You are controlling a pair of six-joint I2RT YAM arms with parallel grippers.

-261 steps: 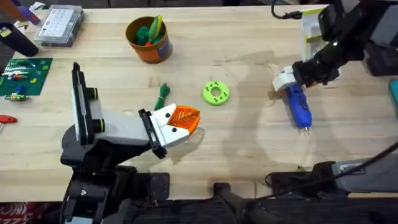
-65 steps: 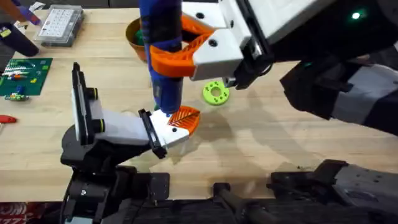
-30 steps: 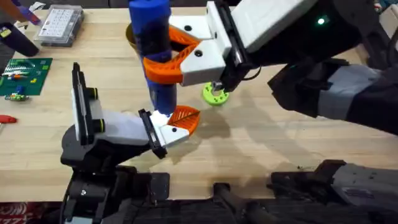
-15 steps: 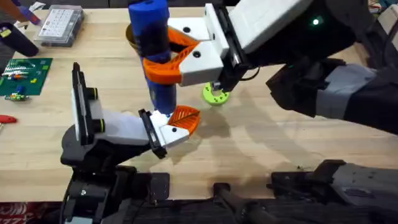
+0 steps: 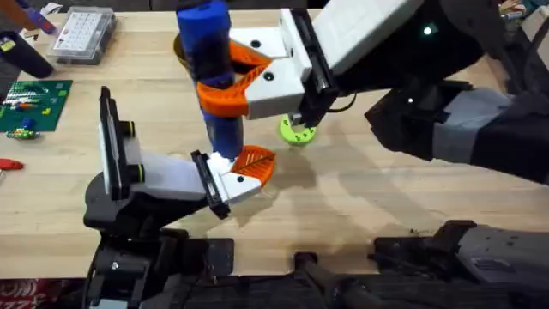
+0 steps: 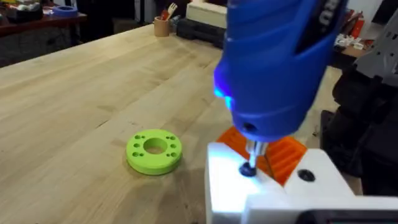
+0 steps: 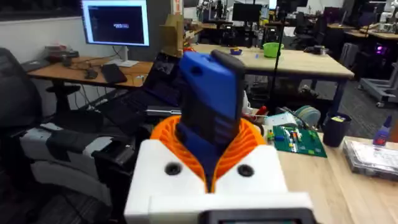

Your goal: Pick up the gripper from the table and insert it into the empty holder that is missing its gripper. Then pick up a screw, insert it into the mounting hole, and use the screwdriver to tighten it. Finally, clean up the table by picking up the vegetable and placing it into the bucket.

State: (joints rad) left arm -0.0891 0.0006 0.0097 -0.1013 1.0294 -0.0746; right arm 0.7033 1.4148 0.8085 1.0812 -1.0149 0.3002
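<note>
Your right gripper [image 5: 230, 84] clamps its orange ribbed pads around the thick bright blue electric screwdriver [image 5: 212, 73], held upright with its silver bit on a dark screw [image 6: 248, 169] in your left gripper [image 5: 244, 172], which is shut.

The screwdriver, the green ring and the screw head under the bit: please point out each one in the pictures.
screwdriver [image 5: 212, 69], overhead view, on its blue body above the orange pads.
lime-green ring [image 6: 153, 150], left wrist view, on its top face beside the centre hole.
screw head [image 6: 248, 169], left wrist view, on the dark head under the bit.
</note>
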